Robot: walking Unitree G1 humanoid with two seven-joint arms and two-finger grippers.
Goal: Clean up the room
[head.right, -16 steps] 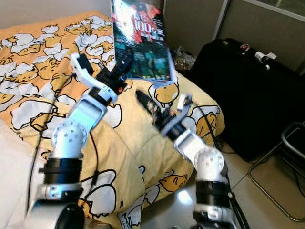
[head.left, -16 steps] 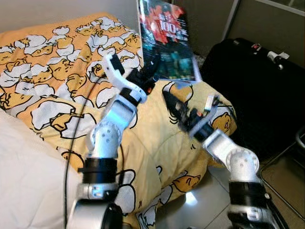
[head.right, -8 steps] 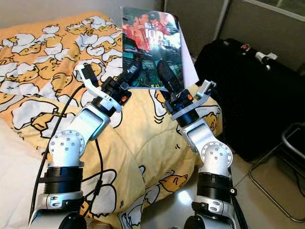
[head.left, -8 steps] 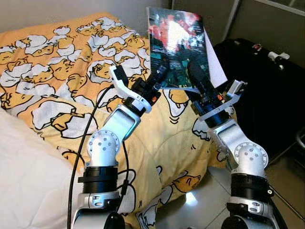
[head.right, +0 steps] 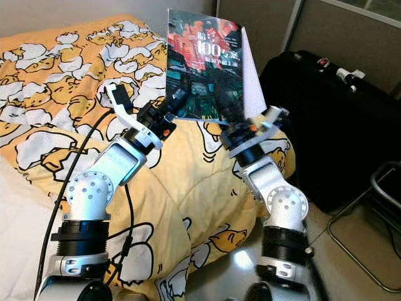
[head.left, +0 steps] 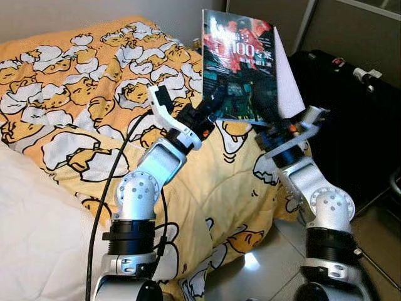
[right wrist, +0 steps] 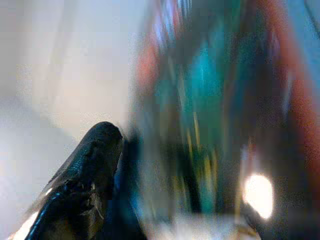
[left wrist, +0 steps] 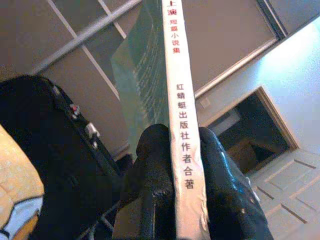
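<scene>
Book [head.left: 241,66] held upright above the bed [head.left: 75,94], left gripper [head.left: 213,105] clamped on its spine, right gripper [head.left: 266,110] open at the lower edge (cover glossy, likely slippery), light, floppy paperback, best gripped near spine.

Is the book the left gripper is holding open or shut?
Partly open. The book stands upright over the bed, its front cover fanned away from the white pages behind; the left gripper pinches its spine, the right gripper at its lower edge.

The right wrist view smears the book [right wrist: 210,115] into streaks; 1 finger [right wrist: 85,175] of the right tool shows, the other is hidden.
</scene>
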